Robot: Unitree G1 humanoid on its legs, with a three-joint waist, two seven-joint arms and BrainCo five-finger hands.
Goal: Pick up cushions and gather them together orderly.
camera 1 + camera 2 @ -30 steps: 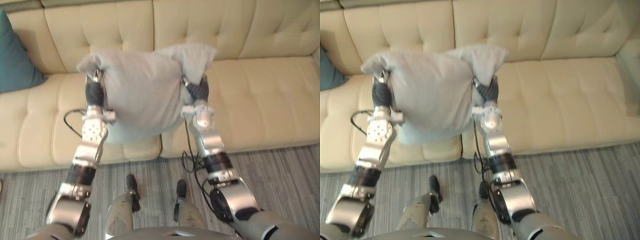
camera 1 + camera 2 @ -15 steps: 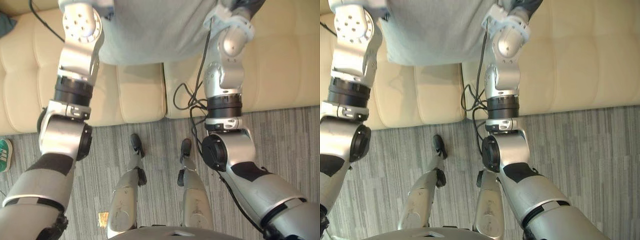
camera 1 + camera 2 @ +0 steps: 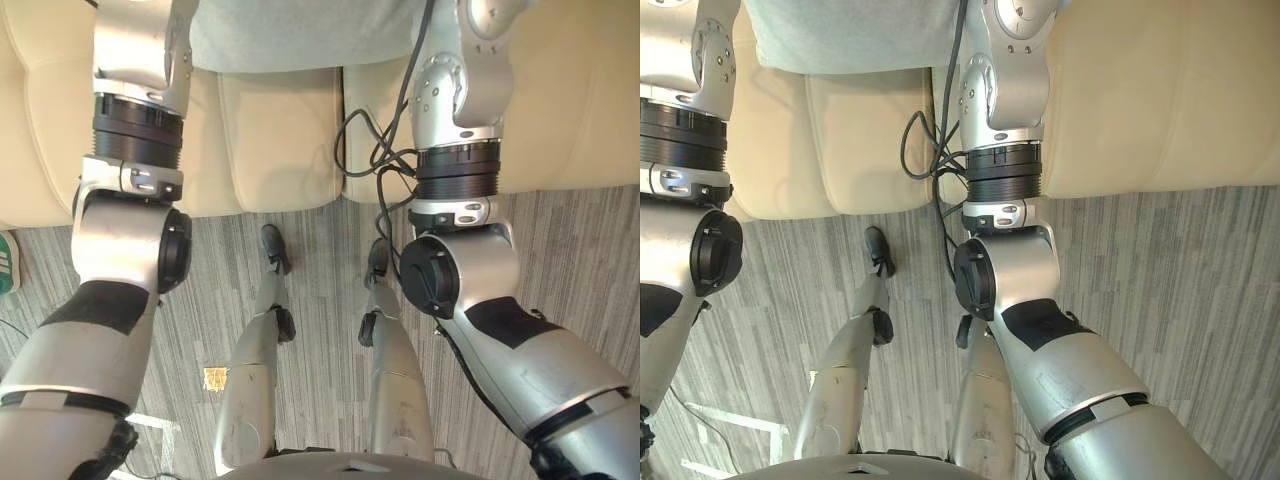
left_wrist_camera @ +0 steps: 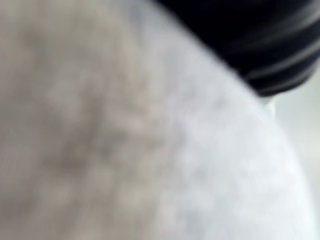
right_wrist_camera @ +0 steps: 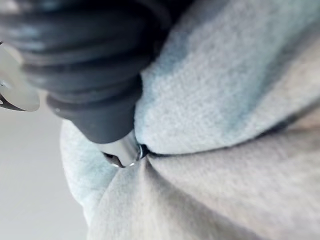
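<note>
- Holding the grey cushion (image 3: 300, 35) up at the top edge of the left eye view, between the two forearms and in front of the cream sofa (image 3: 280, 150).
- Pressing into its cloth from one side with the left hand (image 4: 260, 40), whose dark ribbed cover is sitting in the upper right of the left wrist view. Not possible to tell how the grip is set, with grey cloth hiding everything past the cover.
- Bearing on the opposite side with the right hand (image 5: 95, 75), its cover in the upper left of the right wrist view and sinking into a deep fold of cloth near the centre. Again not possible to tell whether clamping or merely pushing.
- Judging the step in hand: carrying the cushion towards the gathering place, probably somewhere on the sofa seat.
- Doing it well, most likely: squeezing evenly from both sides to guard against a downward slip of something this soft.
- Holding both wrists level, aiming for a flat, square landing and not a twisted one.
- Minding the sofa's front edge across the upper part of the frame and the grey striped floor (image 3: 600, 260) below it: lowering well onto the seat, not short of it.
</note>
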